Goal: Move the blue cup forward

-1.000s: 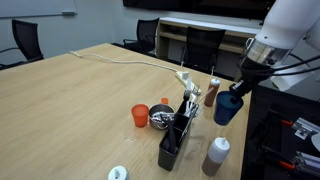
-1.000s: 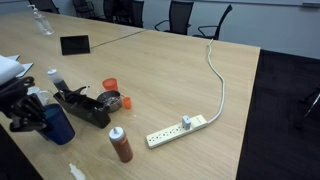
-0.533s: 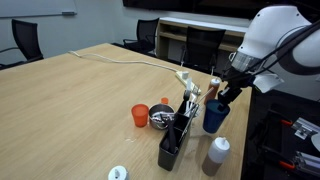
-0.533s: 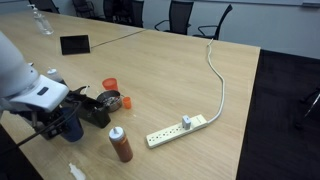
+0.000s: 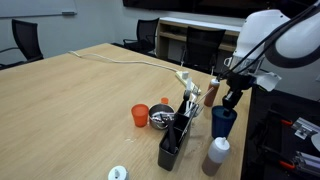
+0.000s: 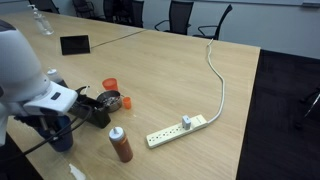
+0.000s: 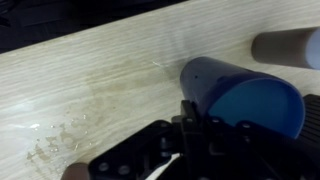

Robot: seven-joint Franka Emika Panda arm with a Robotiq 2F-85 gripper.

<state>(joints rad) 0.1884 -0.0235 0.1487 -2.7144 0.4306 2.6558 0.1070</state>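
The blue cup (image 5: 223, 121) is a dark-blue tumbler standing upright near the table's edge, between the black organizer (image 5: 174, 140) and a brown bottle (image 5: 216, 155). It also shows in an exterior view (image 6: 62, 136), partly hidden by the arm, and in the wrist view (image 7: 238, 97). My gripper (image 5: 231, 99) comes down from above and is shut on the cup's rim. In the wrist view one finger (image 7: 187, 120) lies against the cup's outer wall; the other finger is hidden. The smaller orange cup (image 5: 140, 115) stands apart, further in on the table.
A white power strip (image 6: 178, 128) with a long cable lies on the table. A silver round item (image 5: 160, 119) sits by the orange cup. The brown bottle (image 6: 120, 145) stands close to the blue cup. The table's edge is right beside the cup.
The gripper lowered the blue cup to the surface beside the organizer and bottle.
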